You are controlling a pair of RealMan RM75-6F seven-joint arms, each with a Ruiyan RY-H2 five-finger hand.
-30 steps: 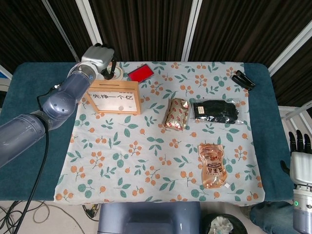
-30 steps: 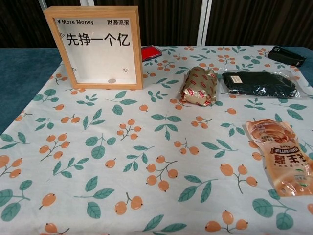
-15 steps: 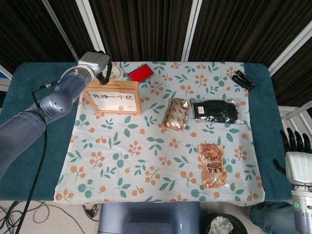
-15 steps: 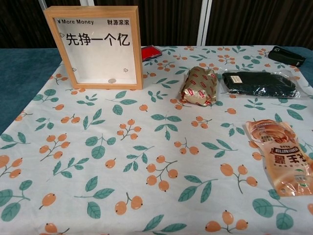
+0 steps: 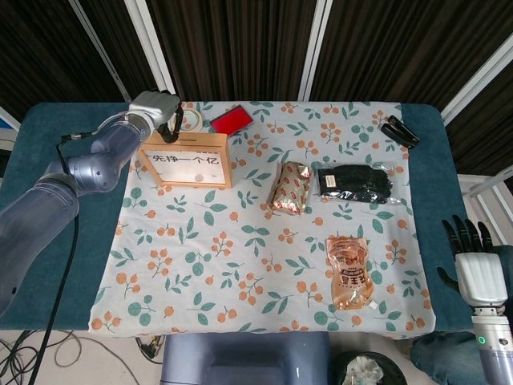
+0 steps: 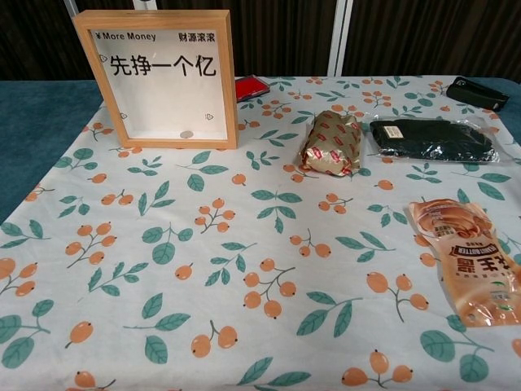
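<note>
Your left hand (image 5: 158, 107) hovers with fingers curled, grip unclear, over the top edge of the upright wooden coin box (image 5: 190, 160) in the upper left, while your right hand (image 5: 474, 261), fingers spread and empty, waits at lower right.

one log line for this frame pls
left hand: fingers curled behind wooden money box, beside tape roll | right hand: open, off table edge
</note>
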